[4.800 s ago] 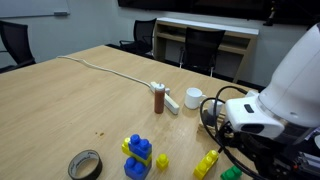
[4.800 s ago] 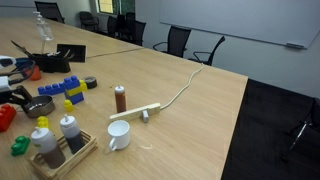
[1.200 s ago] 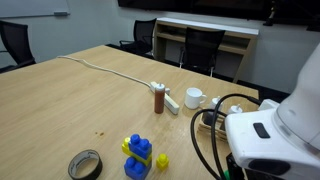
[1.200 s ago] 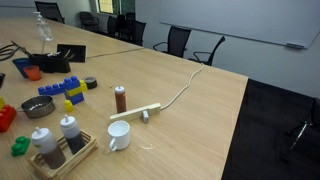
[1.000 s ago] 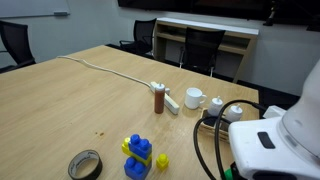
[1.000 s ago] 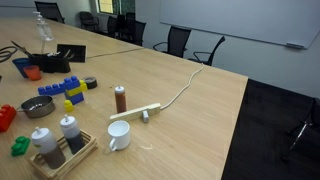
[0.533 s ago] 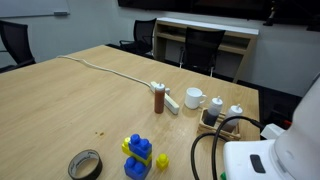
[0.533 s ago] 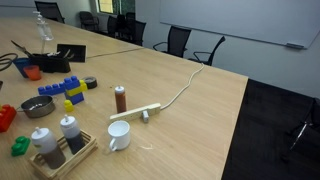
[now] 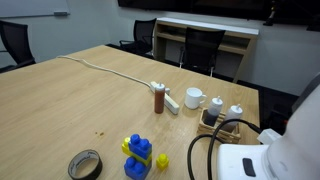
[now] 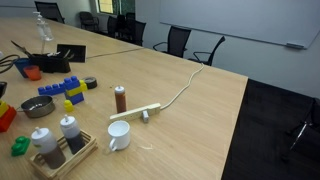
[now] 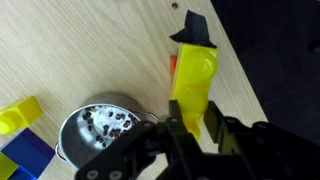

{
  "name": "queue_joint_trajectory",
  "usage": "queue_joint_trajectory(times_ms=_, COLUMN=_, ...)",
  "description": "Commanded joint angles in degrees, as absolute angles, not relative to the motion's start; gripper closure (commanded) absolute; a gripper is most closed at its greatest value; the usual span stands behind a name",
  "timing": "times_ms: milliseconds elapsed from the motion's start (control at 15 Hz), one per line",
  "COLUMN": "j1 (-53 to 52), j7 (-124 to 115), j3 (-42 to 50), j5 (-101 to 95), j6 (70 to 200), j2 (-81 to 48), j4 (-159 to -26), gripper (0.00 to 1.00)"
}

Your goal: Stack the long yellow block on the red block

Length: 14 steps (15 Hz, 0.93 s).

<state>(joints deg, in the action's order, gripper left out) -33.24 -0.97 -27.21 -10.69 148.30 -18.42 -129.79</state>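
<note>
In the wrist view my gripper [image 11: 193, 108] is shut on the long yellow block [image 11: 195, 72], which sticks out from between the fingers over the wooden table near its edge. A red-orange sliver [image 11: 172, 67] shows along the yellow block's left side; whether it is the red block I cannot tell. In an exterior view a red block [image 10: 5, 118] lies at the far left edge, beside the metal bowl [image 10: 38, 106]. Only the arm's white body [image 9: 255, 163] shows in an exterior view; the fingers are out of both.
The metal bowl [image 11: 100, 130] sits just left of the gripper, with yellow and blue bricks [image 11: 22, 135] beyond. Elsewhere stand a brown bottle [image 9: 159, 100], white mug [image 9: 194, 98], bottle rack [image 9: 224, 120], tape roll [image 9: 85, 164], a blue-yellow brick stack [image 9: 137, 155] and a green brick [image 10: 20, 146].
The arm's white body has sunk toward the lower right corner of an exterior view, uncovering the bottle rack. The long yellow block has gone from the table into my gripper.
</note>
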Motion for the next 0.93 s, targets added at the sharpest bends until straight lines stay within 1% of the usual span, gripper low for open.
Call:
queue_joint_trajectory(times_ms=0, j1=-34.9, j7=-2.1, j3=-25.8, j5=-11.8, j6=150.1, j2=-19.9, j4=-128.8, gripper=0.93)
queue_joint_trajectory(times_ms=867, j1=-36.2, j7=-1.4, j3=-25.0, j5=-12.2, j6=150.3, j2=-21.7, j4=-127.2, gripper=0.93)
